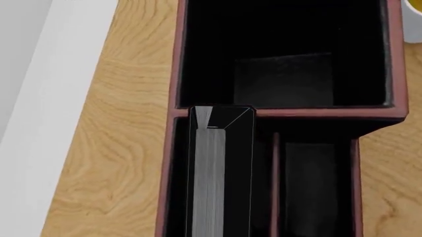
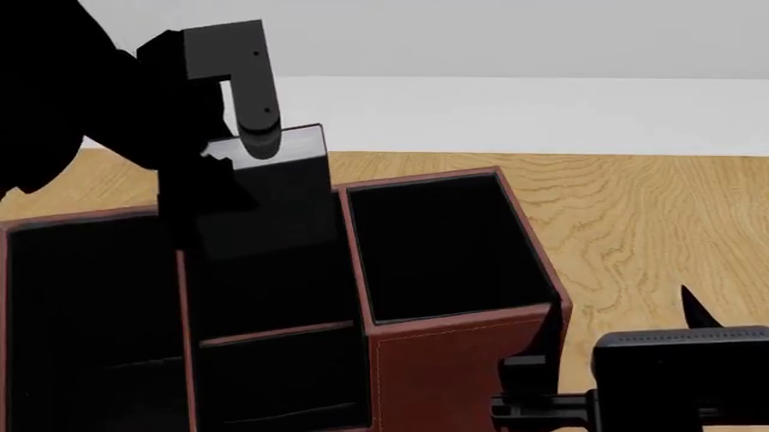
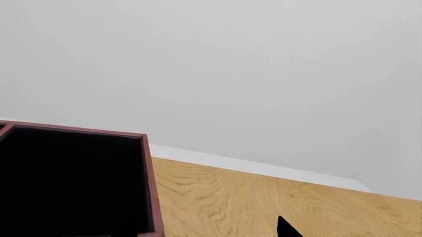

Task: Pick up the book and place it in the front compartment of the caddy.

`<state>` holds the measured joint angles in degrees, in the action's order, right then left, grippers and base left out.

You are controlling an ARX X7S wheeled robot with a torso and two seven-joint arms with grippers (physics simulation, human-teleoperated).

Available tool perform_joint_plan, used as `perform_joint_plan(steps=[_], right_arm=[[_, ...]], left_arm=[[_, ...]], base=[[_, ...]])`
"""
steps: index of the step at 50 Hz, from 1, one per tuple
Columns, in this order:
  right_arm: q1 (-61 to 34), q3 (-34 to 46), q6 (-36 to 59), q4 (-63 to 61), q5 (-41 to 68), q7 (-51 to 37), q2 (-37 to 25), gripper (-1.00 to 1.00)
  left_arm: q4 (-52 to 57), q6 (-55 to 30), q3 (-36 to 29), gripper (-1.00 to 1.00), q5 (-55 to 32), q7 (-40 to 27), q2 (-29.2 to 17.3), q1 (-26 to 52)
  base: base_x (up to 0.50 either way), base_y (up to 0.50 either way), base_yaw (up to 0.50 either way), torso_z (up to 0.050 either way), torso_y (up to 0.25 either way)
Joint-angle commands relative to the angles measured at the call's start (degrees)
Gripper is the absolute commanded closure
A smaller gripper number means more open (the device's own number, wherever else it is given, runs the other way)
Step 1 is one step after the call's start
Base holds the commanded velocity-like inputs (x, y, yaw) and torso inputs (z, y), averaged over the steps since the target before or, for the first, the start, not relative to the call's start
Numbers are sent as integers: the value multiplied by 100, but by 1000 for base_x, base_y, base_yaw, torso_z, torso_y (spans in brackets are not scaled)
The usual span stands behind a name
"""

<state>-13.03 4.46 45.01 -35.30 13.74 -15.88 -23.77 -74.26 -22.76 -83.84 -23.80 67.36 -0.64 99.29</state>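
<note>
The book point(image 2: 274, 193), black with grey-white page edges point(image 1: 209, 182), hangs upright in my left gripper point(image 2: 256, 148), which is shut on its top end. Its lower end dips into a narrow middle compartment of the reddish-brown caddy point(image 2: 445, 360), next to the partition point(image 1: 290, 113) that borders the large square compartment. The black interior hides how deep it reaches. My right gripper point(image 2: 691, 324) hovers low beside the caddy's right front corner. It holds nothing, and a single black fingertip point(image 3: 285, 228) shows well off centre in its wrist view.
The caddy stands on a wooden tabletop point(image 2: 649, 225) whose white edge runs along the back. A white-and-yellow mug point(image 1: 414, 7) peeks in beside the caddy's large compartment. A pale wall fills the background.
</note>
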Motion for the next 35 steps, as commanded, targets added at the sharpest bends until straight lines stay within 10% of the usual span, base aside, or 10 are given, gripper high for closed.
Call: perform_joint_plan(steps=[1, 35], right_arm=[[50, -37, 5, -42, 21, -22, -27, -100], [82, -58, 30, -76, 66, -66, -80, -100]], left_arm=[[-55, -2, 547, 100, 261, -128, 60, -101], [-40, 192, 246, 100, -94, -345, 62, -496]], base=[[0, 0, 0, 0, 0], [0, 0, 0, 0, 1]])
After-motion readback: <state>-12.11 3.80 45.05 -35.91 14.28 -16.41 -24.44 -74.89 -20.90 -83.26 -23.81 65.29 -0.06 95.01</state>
